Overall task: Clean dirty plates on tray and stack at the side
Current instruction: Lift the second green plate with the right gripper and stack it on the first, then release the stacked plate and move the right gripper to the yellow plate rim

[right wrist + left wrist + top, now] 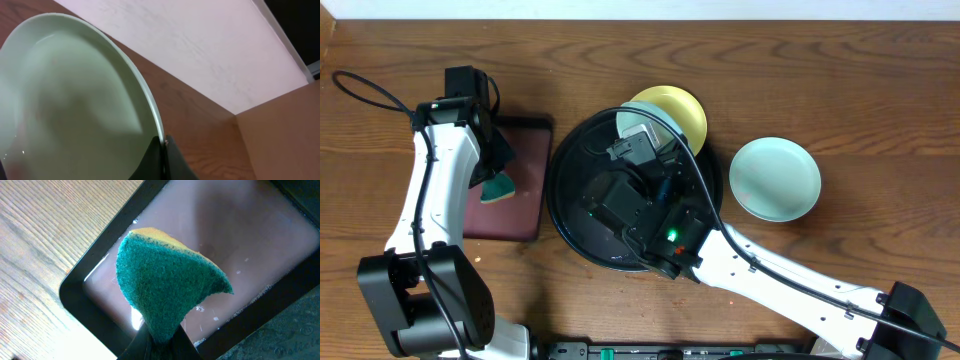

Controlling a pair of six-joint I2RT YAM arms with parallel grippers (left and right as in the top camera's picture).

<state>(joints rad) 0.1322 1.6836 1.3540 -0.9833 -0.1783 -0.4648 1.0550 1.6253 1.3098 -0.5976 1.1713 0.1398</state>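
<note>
My right gripper (163, 146) is shut on the rim of a pale turquoise plate (70, 100) and holds it tilted above the round black tray (570, 215); the plate also shows in the overhead view (634, 122). A pale yellow plate (678, 110) lies at the tray's far rim. A second turquoise plate (775, 178) lies on the table right of the tray. My left gripper (161, 339) is shut on a green and yellow sponge (167, 285) above the maroon tray (250, 235). Red smears show on the held plate.
The maroon rectangular tray (515, 215) lies left of the black tray. My right arm (770, 275) crosses the table from the front right. A black cable (365, 90) lies at the back left. A pale wall (200, 45) stands behind the table.
</note>
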